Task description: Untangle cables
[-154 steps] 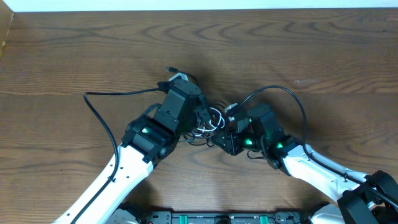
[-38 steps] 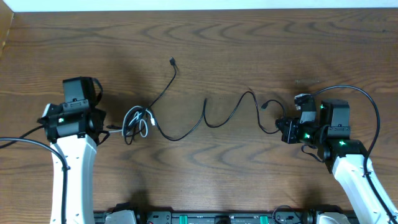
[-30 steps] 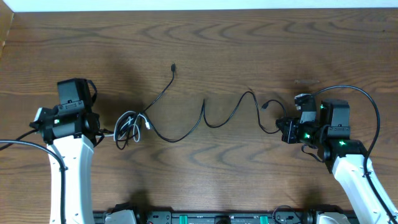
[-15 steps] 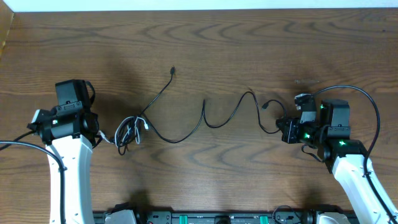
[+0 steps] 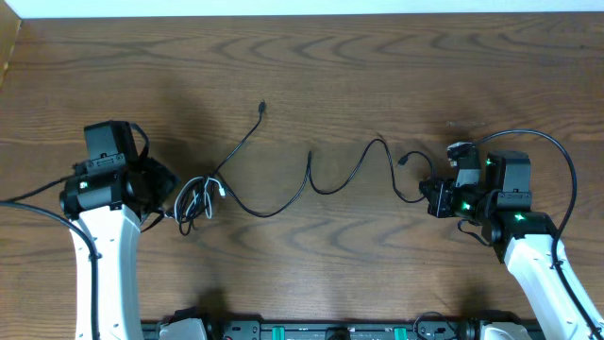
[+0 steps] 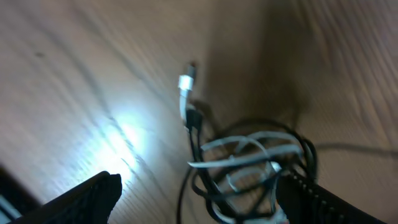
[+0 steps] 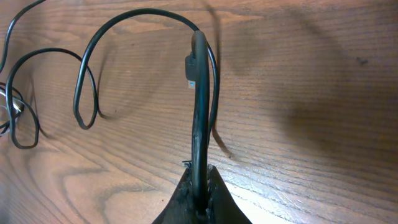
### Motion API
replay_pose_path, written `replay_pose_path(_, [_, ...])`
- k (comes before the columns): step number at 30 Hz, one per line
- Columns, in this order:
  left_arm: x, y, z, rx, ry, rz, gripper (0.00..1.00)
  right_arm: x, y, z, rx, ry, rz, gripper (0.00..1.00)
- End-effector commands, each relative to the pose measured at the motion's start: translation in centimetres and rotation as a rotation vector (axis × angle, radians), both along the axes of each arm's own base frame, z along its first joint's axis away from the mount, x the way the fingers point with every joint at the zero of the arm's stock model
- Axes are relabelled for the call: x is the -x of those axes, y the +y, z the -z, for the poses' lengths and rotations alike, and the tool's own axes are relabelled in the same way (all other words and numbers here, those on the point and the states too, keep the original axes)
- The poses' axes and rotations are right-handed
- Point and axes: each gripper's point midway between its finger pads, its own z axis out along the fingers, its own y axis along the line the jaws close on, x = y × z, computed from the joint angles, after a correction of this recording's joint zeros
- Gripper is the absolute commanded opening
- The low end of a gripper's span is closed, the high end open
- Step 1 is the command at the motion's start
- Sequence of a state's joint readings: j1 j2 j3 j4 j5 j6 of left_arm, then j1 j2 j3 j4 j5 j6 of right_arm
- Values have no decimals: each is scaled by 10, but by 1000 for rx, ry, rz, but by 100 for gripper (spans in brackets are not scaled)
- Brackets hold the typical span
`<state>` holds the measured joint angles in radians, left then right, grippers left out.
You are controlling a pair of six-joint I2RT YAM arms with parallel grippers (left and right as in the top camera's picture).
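1. Overhead: knot of thin black and white cables (image 5: 196,198) lies just beside the wide-open left tool (image 6: 199,186).
2. Right tool (image 7: 199,193) pinches the long black cord (image 5: 311,179).
3. Likely light, limp; grasp near a plug.

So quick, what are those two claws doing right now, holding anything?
Left gripper: open, holding nothing; tangled cables lie just ahead.
Right gripper: shut on a black cable.

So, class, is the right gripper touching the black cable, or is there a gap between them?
Touching. In the right wrist view the right gripper has its fingers shut on the black cable, with no gap.
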<state>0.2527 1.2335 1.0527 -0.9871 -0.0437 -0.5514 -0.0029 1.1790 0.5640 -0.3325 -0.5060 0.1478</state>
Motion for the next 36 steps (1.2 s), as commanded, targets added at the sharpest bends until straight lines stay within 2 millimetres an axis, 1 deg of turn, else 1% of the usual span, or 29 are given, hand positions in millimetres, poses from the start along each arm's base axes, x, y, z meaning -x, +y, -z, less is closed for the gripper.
replay_pose_path(1, [-9, -17, -7, 64, -31, 150, 85, -5, -4, -8, 8, -31, 3, 1])
replay_pose_path(8, [-8, -41, -2, 158, -37, 298, 85, -5, -5, -7, 14, -31, 7, 1])
replay_pose_path(12, [-5, -43, 3, 153, -20, 357, 86, -6, -5, -8, 14, -37, 7, 1])
replay_pose_path(14, [-6, -43, 3, 148, -25, 374, 86, -7, -5, -8, 14, -37, 7, 1])
replay_pose_path(15, [-7, -43, 2, 132, -28, 421, 86, -7, -5, -8, 14, -38, 7, 1])
replay_pose_path(19, [-12, -51, 1, 121, -47, 506, 86, -7, -5, -8, 14, -38, 7, 1])
replay_pose_path(20, [-13, -54, 1, 113, -47, 544, 90, -7, -5, -8, 14, -38, 7, 1])
replay_pose_path(22, [-14, -65, 1, 98, -44, 627, 93, -7, -5, -8, 14, -38, 7, 1])
replay_pose_path(25, [-17, -76, 1, 44, -29, 713, 95, -7, -5, -8, 14, -38, 7, 1])
replay_pose_path(29, [-20, -73, 5, -102, 38, 754, 95, -6, -5, -8, 14, -37, 7, 1])
replay_pose_path(31, [-23, -69, 7, -142, 56, 752, 95, -7, -5, -8, 14, -37, 7, 1])
replay_pose_path(36, [-22, -66, 17, -139, 105, 752, 95, -6, -5, -8, 14, -37, 6, 1])
